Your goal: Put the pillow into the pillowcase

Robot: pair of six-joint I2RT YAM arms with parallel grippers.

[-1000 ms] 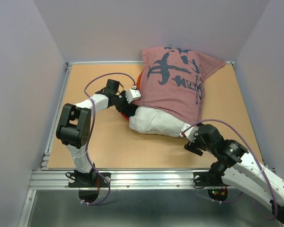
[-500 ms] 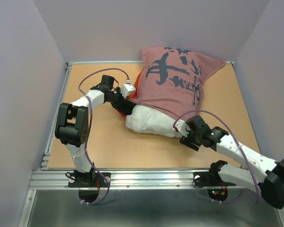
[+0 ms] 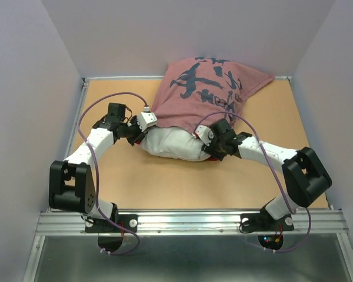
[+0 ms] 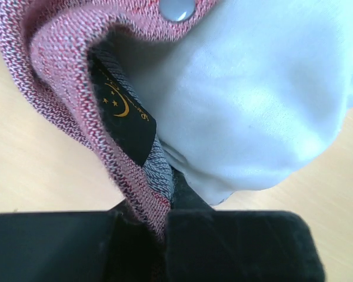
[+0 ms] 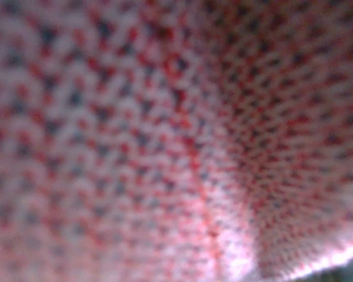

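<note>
Pinkish-red hem clamped flat in the left claw (image 4: 159,226), at the pillow's (image 4: 253,106) left corner, beside a black sewn label (image 4: 123,111) and below a silver snap (image 4: 176,7). Keep that pinch firm and lift slightly, holding the pillowcase (image 3: 206,88) mouth off the pillow.

Right claw (image 3: 215,145): gripping or gaping, impossible to tell. Moving at the pillow's right corner, pressed so close into the weave as to fill its own view with blurred red threads. Confirm a bite on the upper hem only, not on the white cloth beneath.

Then draw both corners evenly toward the pillow's near edge, in step, with the mouth kept wide. Far part of the pillow already under the case, a white near strip left to cover, all resting on the table (image 3: 165,188). Avoid dragging the pillow along; probably worth easing the hem over its bulge rather than yanking. Watch for bunching at either corner.
</note>
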